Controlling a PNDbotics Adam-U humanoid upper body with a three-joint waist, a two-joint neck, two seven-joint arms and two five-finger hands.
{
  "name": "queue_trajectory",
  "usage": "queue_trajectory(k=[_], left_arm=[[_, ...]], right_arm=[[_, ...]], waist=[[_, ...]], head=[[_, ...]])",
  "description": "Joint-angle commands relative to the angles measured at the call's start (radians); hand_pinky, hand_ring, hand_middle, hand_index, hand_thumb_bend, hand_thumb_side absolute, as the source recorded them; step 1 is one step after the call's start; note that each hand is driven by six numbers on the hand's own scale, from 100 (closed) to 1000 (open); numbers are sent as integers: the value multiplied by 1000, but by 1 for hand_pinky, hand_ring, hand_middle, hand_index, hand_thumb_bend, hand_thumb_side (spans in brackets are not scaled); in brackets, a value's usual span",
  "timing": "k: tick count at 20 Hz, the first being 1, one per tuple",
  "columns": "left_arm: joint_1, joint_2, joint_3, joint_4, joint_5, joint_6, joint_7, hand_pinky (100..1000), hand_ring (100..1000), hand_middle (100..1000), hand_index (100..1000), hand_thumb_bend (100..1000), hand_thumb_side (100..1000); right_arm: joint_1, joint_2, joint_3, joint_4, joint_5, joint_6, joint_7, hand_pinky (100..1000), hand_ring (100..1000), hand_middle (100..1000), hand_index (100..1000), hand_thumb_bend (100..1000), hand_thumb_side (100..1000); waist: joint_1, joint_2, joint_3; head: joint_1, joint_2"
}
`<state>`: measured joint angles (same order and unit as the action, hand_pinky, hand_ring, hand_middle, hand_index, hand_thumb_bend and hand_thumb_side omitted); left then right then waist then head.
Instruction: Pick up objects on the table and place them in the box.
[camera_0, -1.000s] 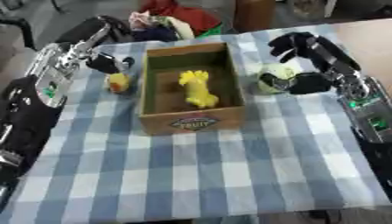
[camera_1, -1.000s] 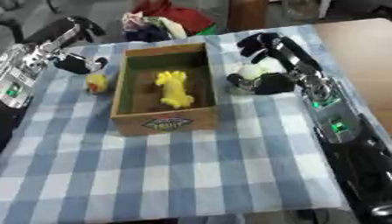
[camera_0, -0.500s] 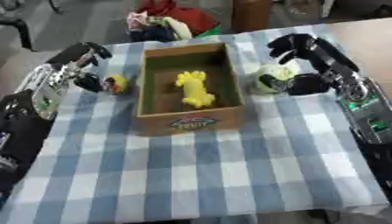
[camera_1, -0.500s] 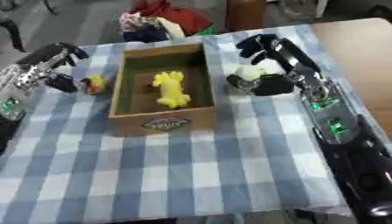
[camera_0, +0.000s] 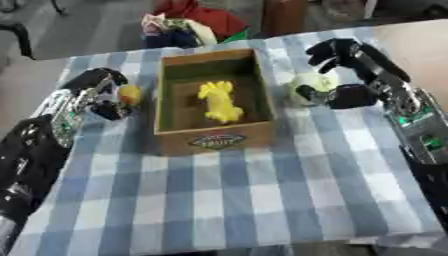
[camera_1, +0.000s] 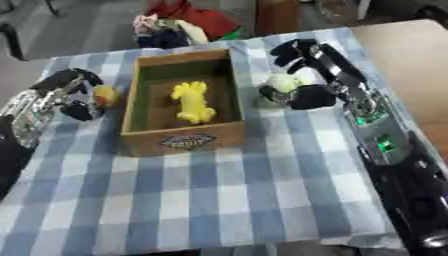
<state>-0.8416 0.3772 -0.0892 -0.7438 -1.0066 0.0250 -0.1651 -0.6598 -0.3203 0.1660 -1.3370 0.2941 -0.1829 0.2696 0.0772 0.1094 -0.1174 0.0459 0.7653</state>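
Observation:
An open wooden box (camera_0: 215, 142) stands mid-table with a yellow toy (camera_0: 219, 102) lying inside. Left of the box sits a small yellow-orange object (camera_0: 129, 93). My left hand (camera_0: 92, 92) is right beside it, open, its curved fingers above and its thumb below the object's left side. Right of the box rests a pale round ball (camera_0: 308, 82). My right hand (camera_0: 363, 85) arches over it, open, with fingers spread behind the ball and the thumb at its near side.
The table wears a blue-and-white checked cloth (camera_0: 227, 195). A heap of red and dark clothes (camera_0: 188, 22) lies past the far edge, behind the box. A bare wooden tabletop (camera_0: 420, 50) shows at the far right.
My left hand has come down and toward me until it sits beside the small yellow-orange object. The right hand, the ball and the box have stayed where they were.

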Motion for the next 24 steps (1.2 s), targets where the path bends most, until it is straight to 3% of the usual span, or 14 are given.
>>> queue_trajectory(k=[1, 4, 9, 12, 15, 20, 24], left_arm=[[-29, 10, 14, 4, -36, 25, 46, 681, 620, 674, 798, 370, 100], [-31, -1, 10, 18, -78, 45, 93, 646, 558, 591, 735, 361, 100], [-34, -4, 13, 12, -128, 66, 167, 563, 391, 384, 533, 323, 100], [-36, -6, 22, -34, -92, 87, 255, 540, 349, 329, 452, 321, 100], [-47, -3, 3, -128, 0, 78, 319, 550, 359, 338, 454, 310, 100], [-70, -5, -99, -293, 138, -8, 218, 571, 390, 369, 485, 328, 100], [-81, -26, -171, -347, 170, -74, 107, 583, 409, 390, 511, 326, 100]], right_arm=[[-17, -12, -8, -12, 1, 0, -2, 650, 725, 617, 769, 477, 224], [-17, -10, -8, -12, 1, 0, -1, 650, 726, 617, 769, 477, 224], [-16, -10, -9, -11, 1, 0, -2, 650, 726, 617, 769, 475, 225], [-16, -9, -9, -11, 1, 0, -2, 650, 726, 617, 770, 475, 226], [-17, -8, -9, -11, 2, 0, -1, 650, 726, 616, 769, 475, 226], [-18, -3, -6, -11, 3, -2, 3, 650, 727, 616, 769, 473, 228], [-21, -1, -4, -10, 3, -3, 5, 650, 727, 616, 770, 470, 228]], waist=[[-5, -18, -1], [-4, -18, -3], [-4, -19, -2], [-4, -20, 0], [-2, -21, 2], [-1, -21, -1], [-3, -20, -10]], head=[[2, 5], [4, 5], [3, 5], [3, 5], [4, 5], [7, 5], [12, 5]])
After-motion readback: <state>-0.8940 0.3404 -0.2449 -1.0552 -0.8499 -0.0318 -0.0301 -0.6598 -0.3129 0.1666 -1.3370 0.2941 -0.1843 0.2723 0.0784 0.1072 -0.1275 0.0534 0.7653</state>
